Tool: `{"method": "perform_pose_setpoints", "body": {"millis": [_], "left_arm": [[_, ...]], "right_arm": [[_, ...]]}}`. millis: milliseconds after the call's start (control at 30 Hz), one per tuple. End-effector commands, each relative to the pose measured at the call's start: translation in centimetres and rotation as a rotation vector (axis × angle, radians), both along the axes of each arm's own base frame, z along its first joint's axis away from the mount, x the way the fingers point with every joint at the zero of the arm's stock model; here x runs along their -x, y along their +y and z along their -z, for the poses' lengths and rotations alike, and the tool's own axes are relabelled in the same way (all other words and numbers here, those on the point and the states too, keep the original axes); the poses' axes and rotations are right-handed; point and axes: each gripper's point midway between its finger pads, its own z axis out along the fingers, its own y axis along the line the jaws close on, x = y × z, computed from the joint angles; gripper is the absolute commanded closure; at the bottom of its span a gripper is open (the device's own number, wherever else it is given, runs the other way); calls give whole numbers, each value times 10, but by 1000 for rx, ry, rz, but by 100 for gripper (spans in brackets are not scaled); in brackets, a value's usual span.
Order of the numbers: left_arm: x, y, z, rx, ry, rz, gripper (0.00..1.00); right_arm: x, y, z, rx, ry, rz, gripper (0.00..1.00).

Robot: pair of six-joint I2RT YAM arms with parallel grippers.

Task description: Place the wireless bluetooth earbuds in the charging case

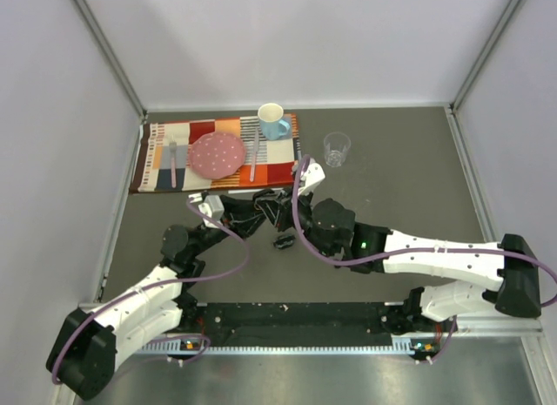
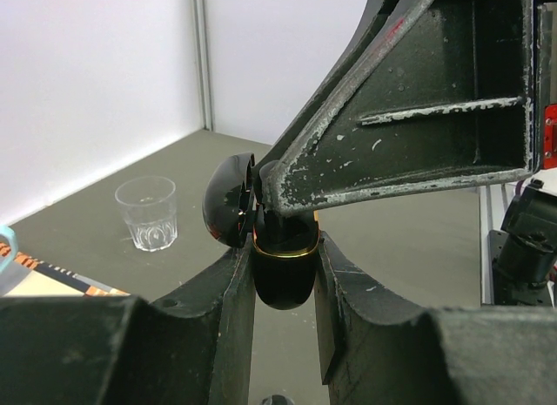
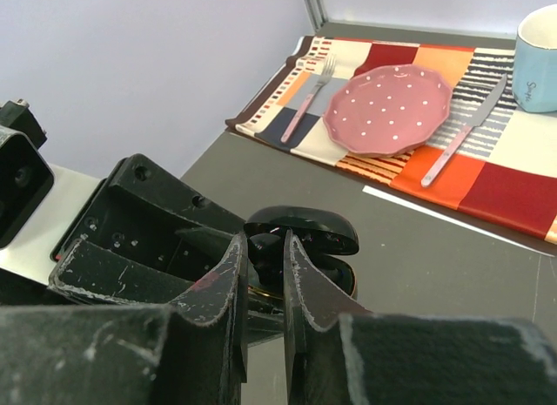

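Judging the glossy charging case (image 2: 283, 283) light, hard and slippery, I saw the left end effector (image 2: 283, 248) clenched across its lower shell, the best hold, while the right end effector (image 3: 264, 248), pinched nearly closed, hung over its open mouth, any earbud hidden.

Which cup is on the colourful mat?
The blue mug, on the mat beside the pink plate. The clear glass stands off the mat, on the grey table.
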Motion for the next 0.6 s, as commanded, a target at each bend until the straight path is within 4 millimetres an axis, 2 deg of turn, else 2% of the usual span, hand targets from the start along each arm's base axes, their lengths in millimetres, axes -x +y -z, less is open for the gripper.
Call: {"method": "perform_pose_setpoints", "body": {"millis": [0,100,200,300,333,433,567], "left_arm": [[3,10,-55,117,-154,-43,100],[4,10,-55,115,-158,-42,100],[5,10,-54,107,-161,-34,100],[5,8,-51,96,-158,-28,100],[5,8,-49,88,-156,-24,100],[7,7,-47,77,-159,-20,100],[7,7,-44,64,-156,-18,100]], "right_arm": [[0,-2,17,119,3,18,89],[0,-2,15,116,4,20,84],[0,-2,8,104,-1,22,74],[0,-4,0,95,-2,27,57],[-1,-4,-5,84,-2,30,49],[0,-7,-17,46,-5,35,38],[3,-12,-41,-24,-32,27,29]]}}
